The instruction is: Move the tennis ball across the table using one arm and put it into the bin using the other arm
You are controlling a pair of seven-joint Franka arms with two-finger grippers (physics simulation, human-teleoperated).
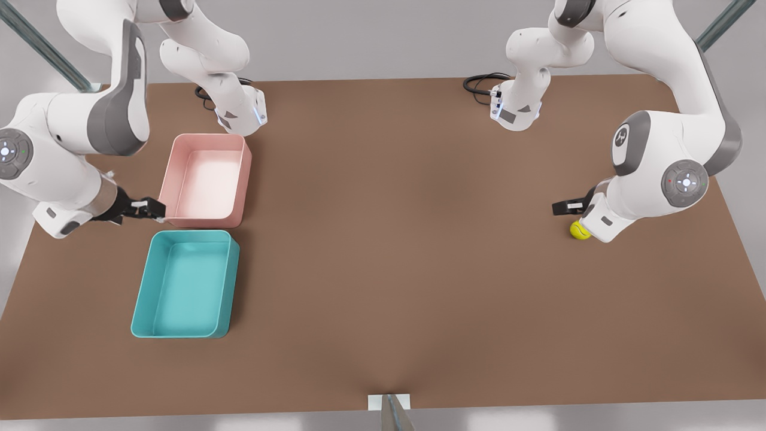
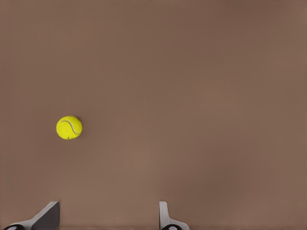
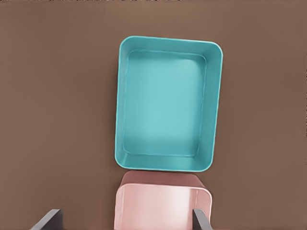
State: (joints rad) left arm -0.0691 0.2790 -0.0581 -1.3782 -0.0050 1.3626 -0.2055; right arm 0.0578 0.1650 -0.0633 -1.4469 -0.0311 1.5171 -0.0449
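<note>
Spanning the scene, the brown table (image 1: 383, 251) carries everything, and places below are given from the teal bin (image 1: 185, 284), which lies open and empty near the front view's left edge; the pink tray (image 1: 206, 179) sits just beside the bin's far end, close but apart in the front view, and is the one thing a drop could land in by mistake. Hanging beside the pink tray's outer wall, near the bin's far corner, the right gripper (image 1: 152, 208) has its jaws spread wide in its wrist view, with the bin (image 3: 165, 103) and pink tray (image 3: 163, 206) both below it; this arm waits. Far across the table from the bin, at the front view's right, the left gripper (image 1: 565, 207) hovers high above the table, well short of the tennis ball (image 1: 579, 230), fingers (image 2: 48, 218) parted and nothing between them, the ball (image 2: 69, 127) lying off to one side of their line rather than under it. Judged from its look, the ball is light, springy and fuzzy, so the felt should give the pads grip, but it will roll at a nudge; taking it across its widest middle seems safest. Bare tabletop lies between ball and bin, so nothing blocks the crossing
</note>
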